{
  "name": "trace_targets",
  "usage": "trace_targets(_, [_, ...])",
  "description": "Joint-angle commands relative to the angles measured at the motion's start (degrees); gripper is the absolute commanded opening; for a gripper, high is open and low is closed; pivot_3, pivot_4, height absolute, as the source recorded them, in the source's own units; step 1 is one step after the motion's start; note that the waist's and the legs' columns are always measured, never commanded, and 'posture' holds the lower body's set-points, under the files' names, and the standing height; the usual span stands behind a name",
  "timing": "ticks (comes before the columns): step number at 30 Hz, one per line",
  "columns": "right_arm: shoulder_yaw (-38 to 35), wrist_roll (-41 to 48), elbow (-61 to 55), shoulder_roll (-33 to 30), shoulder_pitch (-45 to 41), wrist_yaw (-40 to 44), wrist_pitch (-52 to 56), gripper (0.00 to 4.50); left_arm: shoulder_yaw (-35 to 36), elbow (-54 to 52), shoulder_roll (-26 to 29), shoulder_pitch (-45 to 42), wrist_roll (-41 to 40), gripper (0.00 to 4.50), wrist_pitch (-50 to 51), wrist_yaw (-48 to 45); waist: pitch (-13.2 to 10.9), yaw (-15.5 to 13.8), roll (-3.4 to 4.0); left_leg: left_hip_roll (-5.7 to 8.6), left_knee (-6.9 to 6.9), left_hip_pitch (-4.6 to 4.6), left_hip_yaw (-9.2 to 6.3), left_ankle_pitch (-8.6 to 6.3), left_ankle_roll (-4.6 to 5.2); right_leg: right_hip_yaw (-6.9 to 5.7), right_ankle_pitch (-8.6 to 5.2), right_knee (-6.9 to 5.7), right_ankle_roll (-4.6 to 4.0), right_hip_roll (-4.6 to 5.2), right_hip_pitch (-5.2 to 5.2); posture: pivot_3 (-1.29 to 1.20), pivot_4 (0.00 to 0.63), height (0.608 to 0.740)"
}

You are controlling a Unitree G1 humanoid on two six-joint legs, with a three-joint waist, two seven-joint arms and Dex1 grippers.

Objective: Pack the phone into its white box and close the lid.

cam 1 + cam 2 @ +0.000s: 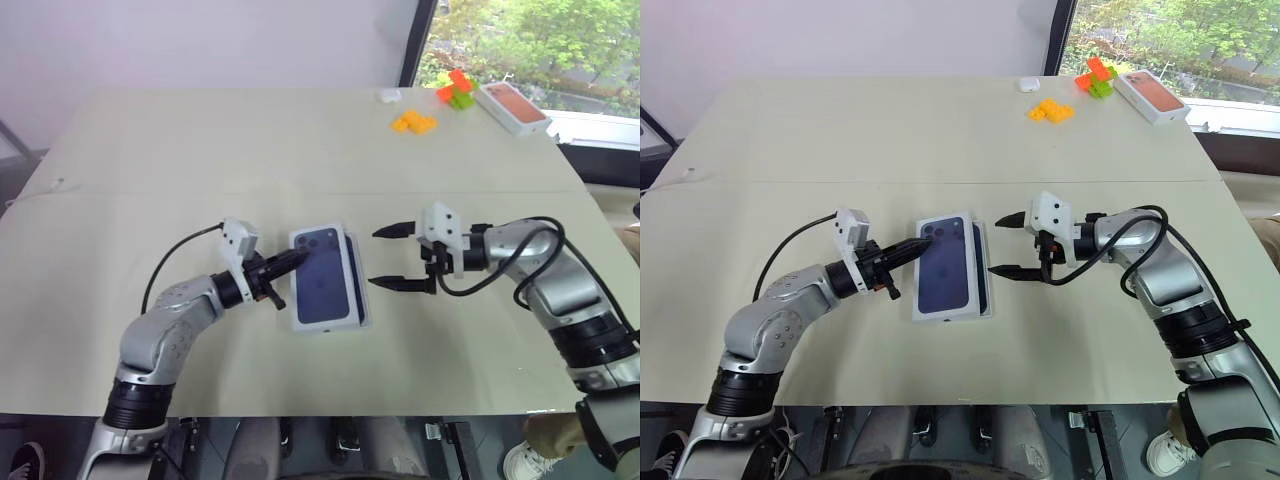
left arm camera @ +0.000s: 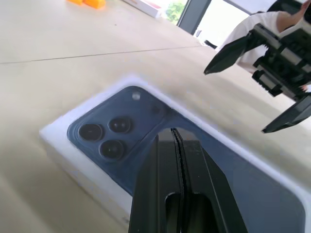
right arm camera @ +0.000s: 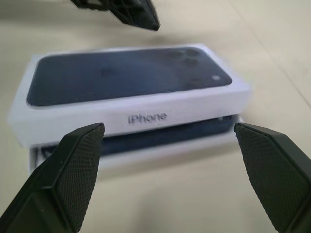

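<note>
white lid (image 3: 131,109) with navy phone print, beige table (image 1: 300,140), orange blocks (image 1: 413,123)

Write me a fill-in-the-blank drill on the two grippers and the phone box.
1. The left gripper is ____, its tips over the lid.
2. The right gripper is ____, beside the lid.
3. The lid sits askew; under its raised side shows the dark ____ in the white box.
4. The word printed on the lid's side is ____.

Missing words: shut; open; phone; iPhone

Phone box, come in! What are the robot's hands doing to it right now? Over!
Left gripper shut, tips over the lid. Right gripper open, beside it. Lid not fully down; phone showing in the gap above the white box. Nothing blocking.
</note>
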State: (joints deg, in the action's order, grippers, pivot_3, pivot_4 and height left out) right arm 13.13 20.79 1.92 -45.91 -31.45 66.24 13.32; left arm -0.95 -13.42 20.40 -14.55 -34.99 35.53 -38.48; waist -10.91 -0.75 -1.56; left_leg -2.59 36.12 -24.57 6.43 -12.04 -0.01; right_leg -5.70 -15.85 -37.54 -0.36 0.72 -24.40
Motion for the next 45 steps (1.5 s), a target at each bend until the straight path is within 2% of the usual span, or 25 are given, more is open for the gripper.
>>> trace_targets(1, [-2.3, -1.1, 0.6, -1.2, -0.9, 2.9, -1.5, 4.48, -0.7, -0.5, -0.9, -0.6, 0.8, 0.00, -0.8, 0.5, 0.0, 0.0, 0.00, 0.00, 0.00, 0.02, 0.00, 0.00, 0.00, 0.00, 0.00, -0.01, 0.00, -0.01, 0.00, 0.00, 0.150, 0.737])
trace_targets(4, [-3.3, -0.1, -0.4, 0.1, -1.5, 3.0, 0.5, 4.48, -0.1, -0.5, -0.6, -1.2, 1.8, 0.00, -1.4, 1.1, 0.0, 0.1, 0.00, -0.02, 0.00, 0.07, 0.00, 0.01, -0.01, 0.00, 0.00, -0.06, 0.00, -0.04, 0.00, 0.00, 0.150, 0.737])
trace_targets(11, [-5.1, -0.6, -1.3, 4.4, -2.3, -1.0, 3.2, 4.48, 6.1, -5.4, 3.2, -0.9, -2.8, 0.00, 3.9, 2.7, 0.0, 0.1, 0.00, -0.03, 0.03, 0.09, 0.00, 0.02, -0.04, 0.00, 0.00, -0.16, 0.00, -0.04, 0.00, 0.00, 0.150, 0.737])
trace_targets(14, [-6.1, 0.3, -1.1, 5.6, -2.7, -2.2, 5.4, 3.65, 8.1, -7.1, 6.0, 1.9, -3.1, 0.00, 5.1, 2.6, 0.0, 0.1, 0.01, -0.03, 0.04, 0.08, 0.00, 0.03, -0.05, 0.00, 0.00, -0.17, -0.01, -0.01, 0.00, 0.00, 0.150, 0.737])
trace_targets(21, [-4.1, -5.2, -1.1, 6.7, 0.4, -3.9, 0.2, 0.02, 9.0, -7.0, 8.5, 7.3, -2.6, 0.00, 7.0, 3.5, 0.0, -0.1, 0.00, -0.02, 0.08, 0.10, 0.00, 0.03, -0.05, 0.01, 0.00, -0.21, -0.01, 0.02, 0.02, 0.00, 0.150, 0.737])
trace_targets(26, [-1.1, -13.5, 2.4, 7.9, 0.2, -7.6, -6.5, 0.02, 5.6, -3.9, 7.0, 6.9, -0.6, 0.00, 7.7, 4.8, 0.0, 0.0, 0.01, -0.01, 0.10, 0.11, 0.00, 0.03, -0.05, 0.01, 0.00, -0.25, -0.01, 0.02, 0.01, 0.00, 0.150, 0.737])
trace_targets(33, [-0.5, -15.0, 1.4, 8.3, 1.5, -6.5, -8.2, 0.02, 0.7, -1.0, 6.5, 4.7, 4.9, 0.00, 5.0, 4.7, 0.0, 0.0, 0.01, -0.01, 0.12, 0.11, 0.01, 0.04, -0.05, 0.01, 0.00, -0.31, -0.02, 0.02, 0.01, 0.00, 0.150, 0.737])
trace_targets(38, [-0.3, -17.0, 1.8, 8.4, 1.1, -7.0, -9.4, 0.02, -2.0, -1.0, 4.1, 2.9, 4.7, 0.00, 6.1, 4.0, 0.0, 0.0, 0.01, -0.01, 0.12, 0.13, 0.01, 0.04, -0.06, 0.01, 0.00, -0.35, -0.02, 0.02, 0.01, 0.00, 0.150, 0.737])
trace_targets(45, [-0.8, -18.2, 2.5, 8.1, 1.3, -7.1, -10.3, 0.02, -0.8, -2.4, 2.7, 1.8, 3.5, 0.00, 7.6, 4.9, 0.0, 0.0, 0.01, -0.01, 0.15, 0.15, 0.01, 0.05, -0.07, 0.01, 0.00, -0.42, -0.02, 0.02, 0.01, 0.00, 0.150, 0.737])
